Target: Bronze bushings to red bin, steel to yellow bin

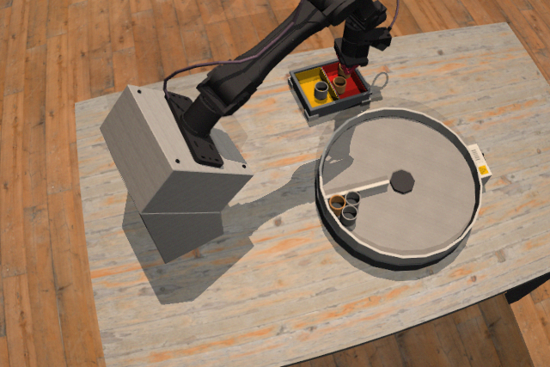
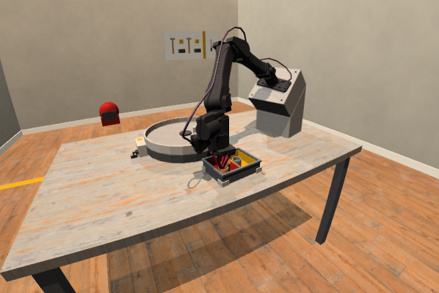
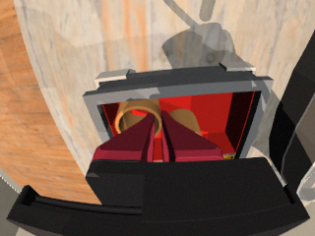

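Note:
My gripper point(image 1: 345, 70) is lowered into the red bin point(image 1: 351, 81) and is shut on the wall of a bronze bushing point(image 3: 140, 118); it also shows in the exterior view point(image 2: 222, 162). A second bronze bushing point(image 1: 339, 84) stands in the red bin beside it. A steel bushing point(image 1: 320, 88) stands in the yellow bin point(image 1: 310, 88). On the turntable point(image 1: 400, 185) a bronze bushing point(image 1: 339, 202) and two steel bushings point(image 1: 352, 198) point(image 1: 349, 216) sit together at the left rim, below a white bar.
The arm's grey pedestal point(image 1: 171, 162) stands at the table's left. A black octagonal hub point(image 1: 402, 181) marks the turntable's centre. A small control box point(image 1: 479, 162) is fixed at the turntable's right. A thin wire loop point(image 1: 378, 81) lies right of the bins.

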### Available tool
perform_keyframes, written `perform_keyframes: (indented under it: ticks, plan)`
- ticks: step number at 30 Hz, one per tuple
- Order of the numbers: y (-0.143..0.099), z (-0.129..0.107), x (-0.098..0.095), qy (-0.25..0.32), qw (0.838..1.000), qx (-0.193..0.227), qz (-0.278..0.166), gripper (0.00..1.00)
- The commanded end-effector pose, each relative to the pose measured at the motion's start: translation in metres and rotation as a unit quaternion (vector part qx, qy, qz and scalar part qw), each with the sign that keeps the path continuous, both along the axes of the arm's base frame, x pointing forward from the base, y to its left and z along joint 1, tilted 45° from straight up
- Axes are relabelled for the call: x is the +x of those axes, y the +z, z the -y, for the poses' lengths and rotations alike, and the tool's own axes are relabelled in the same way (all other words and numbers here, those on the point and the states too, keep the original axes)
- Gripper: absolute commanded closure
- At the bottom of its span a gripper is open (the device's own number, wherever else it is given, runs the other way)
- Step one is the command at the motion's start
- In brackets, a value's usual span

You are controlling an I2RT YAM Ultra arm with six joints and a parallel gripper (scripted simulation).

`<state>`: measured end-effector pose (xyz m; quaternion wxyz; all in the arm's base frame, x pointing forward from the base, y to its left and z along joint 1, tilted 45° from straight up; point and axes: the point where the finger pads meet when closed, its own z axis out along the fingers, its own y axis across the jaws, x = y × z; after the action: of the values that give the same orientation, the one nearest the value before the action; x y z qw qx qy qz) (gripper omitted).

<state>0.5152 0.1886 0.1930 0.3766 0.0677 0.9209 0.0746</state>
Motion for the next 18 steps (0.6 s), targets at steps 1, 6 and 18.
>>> perform_keyframes:
  ticks: [1, 6, 18]
  plan:
    - [0.018, -0.006, 0.001, 0.005, 1.0, 0.008, 0.016, 1.0]
    - [0.017, -0.007, 0.002, 0.005, 1.0, 0.008, 0.017, 1.0]
    - [0.006, -0.006, 0.001, 0.005, 1.0, 0.006, 0.011, 1.0]
